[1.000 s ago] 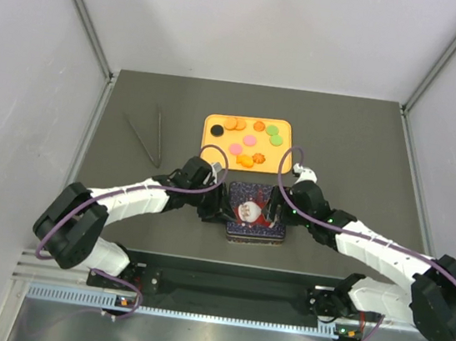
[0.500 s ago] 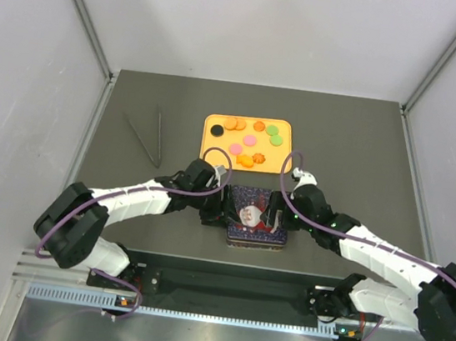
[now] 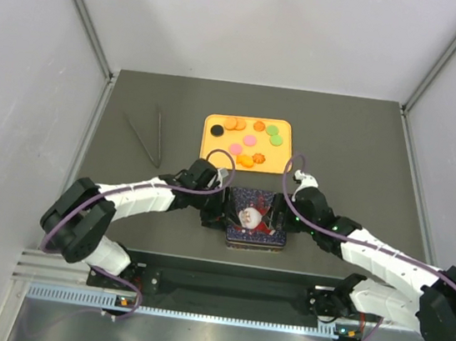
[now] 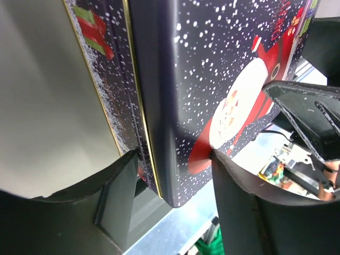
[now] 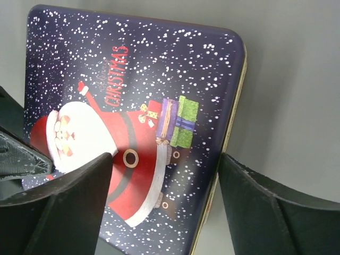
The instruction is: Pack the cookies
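At the lower centre of the overhead view, a rectangular dark-blue metal tin printed with a Santa figure and white snow specks lies flat on the dark grey table, lid uppermost. The left gripper sits at the tin's left edge. Its fingers stand apart astride one corner, one tip against the side wall and the other against the lid face. Whether they clamp the tin cannot be told. The right gripper is at the tin's right edge with its fingers spread wide. In its wrist view one finger sits over the lid at lower left and the other over bare table at lower right, with the gold-rimmed edge between them. The cookies, small flat round discs in orange, pink, green and black, lie loose on a flat orange rectangular tray at upper centre, just above the tin and apart from both grippers. Thin metal tongs lie on the table left of the tray.
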Motion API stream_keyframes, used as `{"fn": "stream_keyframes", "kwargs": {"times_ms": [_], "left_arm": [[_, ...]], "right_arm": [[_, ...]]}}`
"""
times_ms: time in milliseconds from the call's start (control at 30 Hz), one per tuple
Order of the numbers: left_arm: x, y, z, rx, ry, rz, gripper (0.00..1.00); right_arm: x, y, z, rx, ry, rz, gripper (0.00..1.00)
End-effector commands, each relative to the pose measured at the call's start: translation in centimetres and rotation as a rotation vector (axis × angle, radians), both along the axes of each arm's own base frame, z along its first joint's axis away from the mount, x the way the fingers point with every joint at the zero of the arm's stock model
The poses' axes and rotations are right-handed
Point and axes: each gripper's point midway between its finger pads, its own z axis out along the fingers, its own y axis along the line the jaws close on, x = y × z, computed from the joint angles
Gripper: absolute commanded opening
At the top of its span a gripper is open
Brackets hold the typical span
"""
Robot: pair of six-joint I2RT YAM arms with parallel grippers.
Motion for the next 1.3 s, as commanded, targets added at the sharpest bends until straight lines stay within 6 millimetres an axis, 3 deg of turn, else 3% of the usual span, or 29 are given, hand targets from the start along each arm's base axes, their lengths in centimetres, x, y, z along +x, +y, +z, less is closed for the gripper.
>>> {"fn": "stream_keyframes", "kwargs": {"times_ms": [0, 200, 333, 533, 700, 833, 967, 1200, 1267], "left_arm": [[1.1, -0.7, 0.2, -0.005, -0.022, -0.021, 0.58], [3.2, -0.8, -0.5, 0.019, -0.018, -0.013, 0.44], [4.8, -1.0, -0.4, 0.037, -0.03, -0.006, 0.43], [4.9, -1.8, -0.2, 0.021, -0.022, -0.034, 0.41], [4.3, -2.0, 1.3, 0.015, -0.069, -0.054, 0.52], [4.0, -1.4, 2.4, 0.015, -0.1, -0.06, 0.69], [4.1, -0.1, 3.2, 0.03, -0.117, -0.053, 0.81], [3.6, 2.2, 5.0, 0.039, -0.131, -0.005, 0.83], [3.2, 2.7, 4.9, 0.048, -0.121, 0.017, 0.83]], "right_arm": [[-2.7, 0.2, -1.9, 0.002, 0.085, 0.063, 0.75], [-3.3, 0.8, -2.1, 0.055, 0.103, 0.059, 0.64], [-3.8, 1.6, -1.9, 0.072, 0.107, 0.073, 0.61], [-4.5, 1.8, -2.6, 0.07, 0.122, 0.074, 0.6], [-4.3, 1.4, -2.8, 0.061, 0.116, 0.056, 0.64], [-4.7, 1.7, -2.7, 0.091, 0.13, 0.054, 0.63], [-4.6, 1.3, -2.6, 0.1, 0.115, 0.024, 0.69], [-4.6, 1.0, -2.5, 0.105, 0.112, 0.01, 0.73], [-4.8, 0.9, -2.5, 0.107, 0.112, 0.012, 0.79]]}}
